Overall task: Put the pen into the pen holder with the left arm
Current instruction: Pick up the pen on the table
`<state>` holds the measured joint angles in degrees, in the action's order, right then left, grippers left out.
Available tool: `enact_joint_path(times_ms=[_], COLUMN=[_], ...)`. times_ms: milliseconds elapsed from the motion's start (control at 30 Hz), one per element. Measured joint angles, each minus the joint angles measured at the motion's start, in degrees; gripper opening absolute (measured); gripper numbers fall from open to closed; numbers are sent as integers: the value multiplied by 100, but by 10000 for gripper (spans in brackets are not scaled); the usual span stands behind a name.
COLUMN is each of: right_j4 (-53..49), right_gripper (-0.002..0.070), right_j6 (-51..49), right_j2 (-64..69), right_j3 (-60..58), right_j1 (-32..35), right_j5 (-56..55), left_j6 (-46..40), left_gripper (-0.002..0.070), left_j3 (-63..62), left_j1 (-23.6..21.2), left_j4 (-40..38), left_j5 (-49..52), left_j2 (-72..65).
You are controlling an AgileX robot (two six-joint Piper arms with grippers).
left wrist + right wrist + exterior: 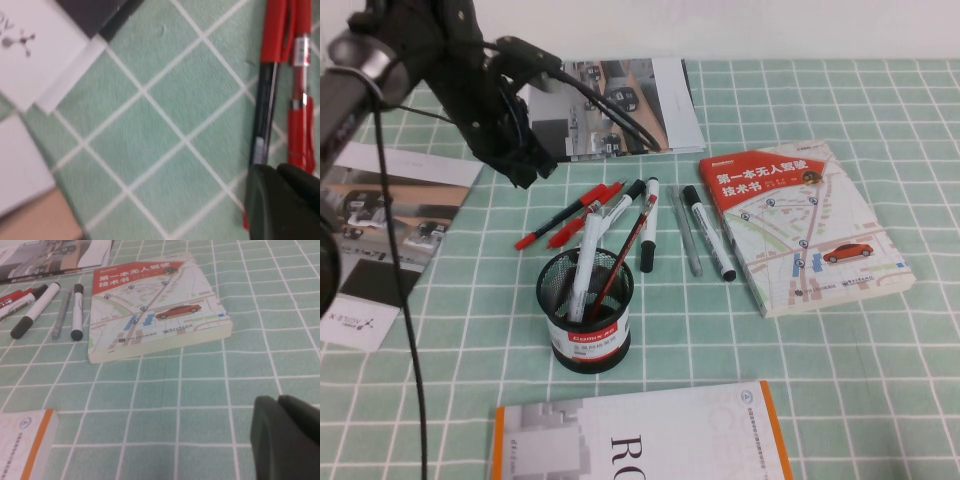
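- Overhead, the left arm [470, 90] reaches in from the far left, and the left gripper [525, 172] hangs low over the green checked tablecloth [880, 360], beside a magazine [620, 100] at the far side of the table.
- Its jaws are closed together and hold nothing; in the left wrist view the dark fingertips [280, 205] sit pressed against each other at the edge of the picture.
- The pen [565, 213], black-barrelled with a red cap and red tail, lies flat on the cloth just to the right of the closed jaws, slanting toward the near left; whether the tips touch it cannot be told.
- From the wrist camera the pen [265, 100] runs straight out from the fingertips, with a shorter all-red pen [300, 100] lying just beside it.
- The pen holder [585, 310], a black mesh cup, stands upright nearer the robot than the pens, already holding a white marker and a thin dark pen.
- More markers [705, 232] lie between the pens and a red-and-white book [800, 225].
- The right gripper [287, 440] shows only in its own wrist view, over bare cloth near that book [155, 305], its fingers closed and empty.
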<state>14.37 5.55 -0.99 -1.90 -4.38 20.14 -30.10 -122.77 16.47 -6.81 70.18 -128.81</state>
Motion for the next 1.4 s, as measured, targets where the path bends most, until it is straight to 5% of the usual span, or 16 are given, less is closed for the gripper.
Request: enact_joint_path(times_ms=[600,900,1400], right_j4=[0,0,0], right_gripper=[-20,-20,-20], right_j6=[0,0,0], right_j2=[0,0,0], right_j3=[0,0,0], right_j1=[0,0,0], right_j5=[0,0,0], left_j6=[-702,-657,-657], left_gripper=[3,223,231], left_j3=[-595,-595,-633], left_j1=[40,67,253], left_j4=[-236,-173,182], left_j5=[32,44,22], left_j2=[-907,-979,-1093])
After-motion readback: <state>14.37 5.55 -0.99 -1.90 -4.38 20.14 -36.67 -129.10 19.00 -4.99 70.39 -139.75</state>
